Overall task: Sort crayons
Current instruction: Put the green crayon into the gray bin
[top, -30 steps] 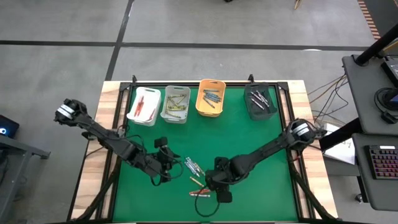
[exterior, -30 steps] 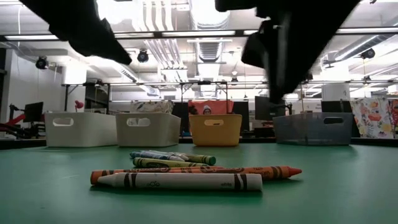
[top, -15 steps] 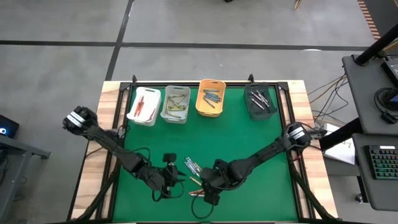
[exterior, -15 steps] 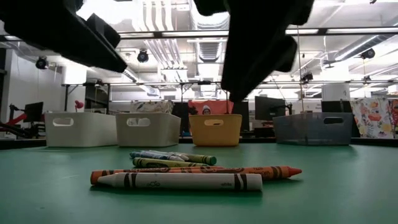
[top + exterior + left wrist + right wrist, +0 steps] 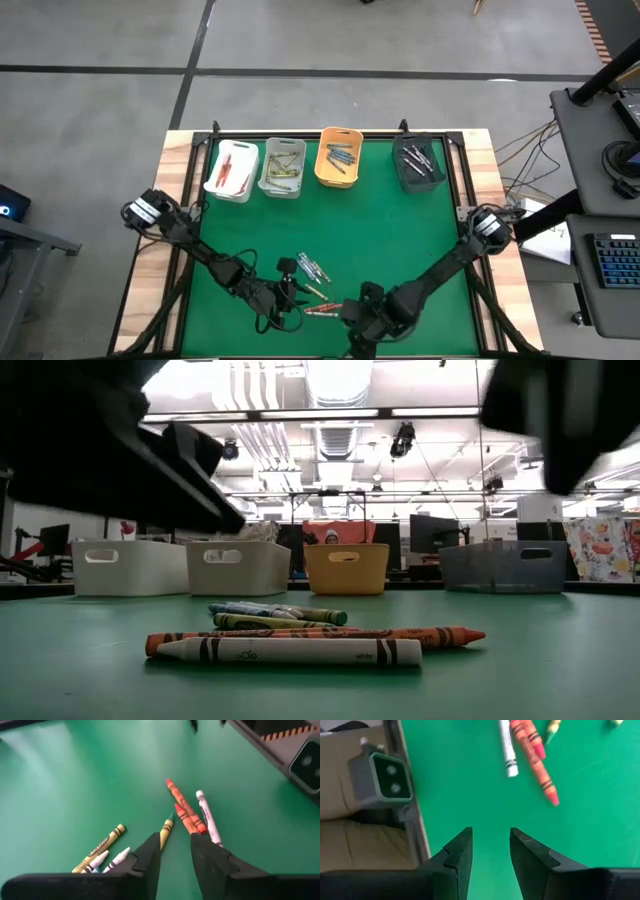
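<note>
Several loose crayons lie flat on the green mat near its front middle: a white one (image 5: 290, 651), an orange pair (image 5: 184, 811) and a yellow-green one (image 5: 166, 828), with more (image 5: 312, 267) just behind. My left gripper (image 5: 175, 847) hovers low over the mat, open, its fingertips just short of the orange pair and the yellow-green crayon; in the high view it (image 5: 297, 291) sits left of the pile. My right gripper (image 5: 490, 842) is open over bare mat near the front edge (image 5: 353, 322), holding nothing.
Four bins stand in a row at the far edge: white (image 5: 232, 170), pale grey (image 5: 282, 167), orange (image 5: 338, 157) and dark grey (image 5: 418, 162), each holding crayons. A small camera block (image 5: 385, 776) sits on the wooden front rim beside my right gripper.
My left gripper has come down and moved toward the near edge and the right, closing in on the loose crayons. My right gripper has swung away from the crayons toward the near edge. The crayons have not moved.
</note>
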`<action>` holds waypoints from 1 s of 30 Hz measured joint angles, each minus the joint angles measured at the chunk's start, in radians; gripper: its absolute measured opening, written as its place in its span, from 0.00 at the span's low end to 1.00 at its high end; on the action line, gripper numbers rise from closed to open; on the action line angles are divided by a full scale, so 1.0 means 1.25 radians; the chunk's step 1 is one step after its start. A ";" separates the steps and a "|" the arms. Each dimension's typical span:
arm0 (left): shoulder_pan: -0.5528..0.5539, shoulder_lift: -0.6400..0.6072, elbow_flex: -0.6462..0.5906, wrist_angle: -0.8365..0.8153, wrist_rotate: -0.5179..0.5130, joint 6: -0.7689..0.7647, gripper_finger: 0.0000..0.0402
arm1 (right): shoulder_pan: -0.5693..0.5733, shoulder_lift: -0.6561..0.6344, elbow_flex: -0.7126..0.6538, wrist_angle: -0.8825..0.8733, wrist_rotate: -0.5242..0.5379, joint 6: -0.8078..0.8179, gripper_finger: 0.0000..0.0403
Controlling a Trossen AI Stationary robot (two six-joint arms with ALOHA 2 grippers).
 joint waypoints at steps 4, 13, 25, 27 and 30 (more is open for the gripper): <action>0.000 0.022 0.000 0.013 0.000 0.038 0.31 | 0.029 0.000 -0.001 0.001 0.043 0.036 0.29; 0.021 0.087 0.000 0.114 0.000 0.103 0.40 | 0.045 0.000 -0.002 0.003 0.118 0.030 0.29; 0.042 0.141 0.000 0.127 -0.001 0.102 0.40 | 0.045 0.000 -0.002 0.005 0.126 0.027 0.29; 0.043 0.143 0.000 0.127 -0.001 0.096 0.40 | 0.045 0.000 -0.002 0.006 0.129 0.028 0.29; 0.044 0.144 0.001 0.124 -0.001 0.095 0.40 | 0.045 0.000 -0.002 0.006 0.129 0.028 0.29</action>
